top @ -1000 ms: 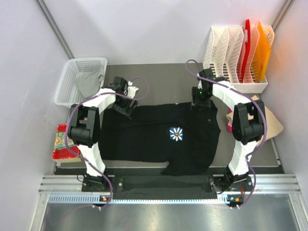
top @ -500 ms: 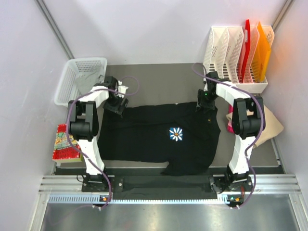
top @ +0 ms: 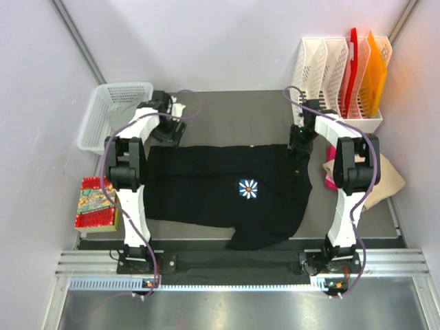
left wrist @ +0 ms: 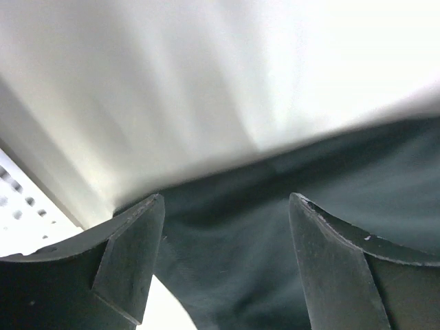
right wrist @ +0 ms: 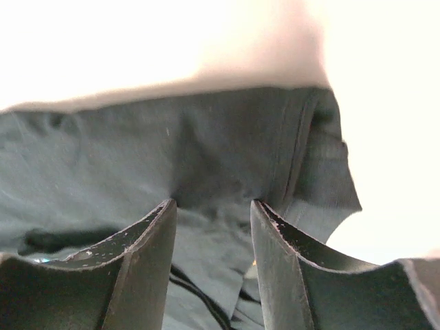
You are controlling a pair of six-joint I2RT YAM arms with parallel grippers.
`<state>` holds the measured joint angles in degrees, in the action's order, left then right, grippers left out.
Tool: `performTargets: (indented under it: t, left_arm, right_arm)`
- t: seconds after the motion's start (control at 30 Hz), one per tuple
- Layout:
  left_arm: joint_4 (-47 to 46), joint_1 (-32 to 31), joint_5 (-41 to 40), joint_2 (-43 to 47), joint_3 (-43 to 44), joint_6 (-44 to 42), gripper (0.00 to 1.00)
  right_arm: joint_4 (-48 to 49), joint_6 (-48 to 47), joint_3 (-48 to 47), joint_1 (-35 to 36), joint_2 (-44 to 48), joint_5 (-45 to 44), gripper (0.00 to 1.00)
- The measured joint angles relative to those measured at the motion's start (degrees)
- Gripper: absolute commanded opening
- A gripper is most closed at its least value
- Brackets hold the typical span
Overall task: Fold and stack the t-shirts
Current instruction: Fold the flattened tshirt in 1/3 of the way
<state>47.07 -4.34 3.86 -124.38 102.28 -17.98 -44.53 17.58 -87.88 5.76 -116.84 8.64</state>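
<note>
**Item 1, black t-shirt** (top: 206, 185): it lay spread flat across the middle of your worktop (top: 234, 113). Its daisy print (top: 248, 188) faced up near the centre. One sleeve trailed off the shirt's near edge toward the arm bases.

**Item 2, your left tool** (top: 167, 133): it stood at the black shirt's far left corner, released, with its jaws wide apart. The wrist view was too blurred to show whether they touched cloth.

**Item 3, your right tool** (top: 297, 149): it stood over the black shirt's far right corner. The jaws were partway apart, with dark cloth puckered in the gap. I could not tell whether it was grasping the cloth or only pressing on it.

**Item 4, white mesh basket** (top: 96, 117): it sat beyond the black shirt's far left corner, with a grey t-shirt (top: 118, 110) crumpled inside.

**Item 5, tan t-shirt** (top: 385, 180): it lay to the right of the black shirt. A pink t-shirt (top: 328, 180) lay between the two, partly under your right arm.

**Item 6, red patterned packet** (top: 96, 206): it lay to the left of the black shirt.

**Item 7, white file racks** (top: 323, 69): they stood beyond the black shirt's far right corner, holding a red folder (top: 353, 62) and an orange folder (top: 375, 72).
</note>
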Motion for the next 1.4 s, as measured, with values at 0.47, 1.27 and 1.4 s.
performTargets:
  t: [0.47, 1.27, 1.4]
  left_arm:
    - [0.22, -23.78, 7.04, 16.74, 2.08, 1.01, 0.8]
    - [-19.26, -47.74, -1.38, 8.48, -11.98, -10.93, 0.78]
    - [-19.47, -48.37, -1.09, 5.53, -10.45, -10.91, 0.77]
  right_arm:
    - [-0.66, -0.5, -3.34, 0.0, -2.05, -0.46, 0.45]
    - [-0.2, -0.46, -2.51, 0.0, -2.67, -0.44, 0.43]
    - [-0.2, -0.44, -2.49, 0.0, -2.67, -0.44, 0.42]
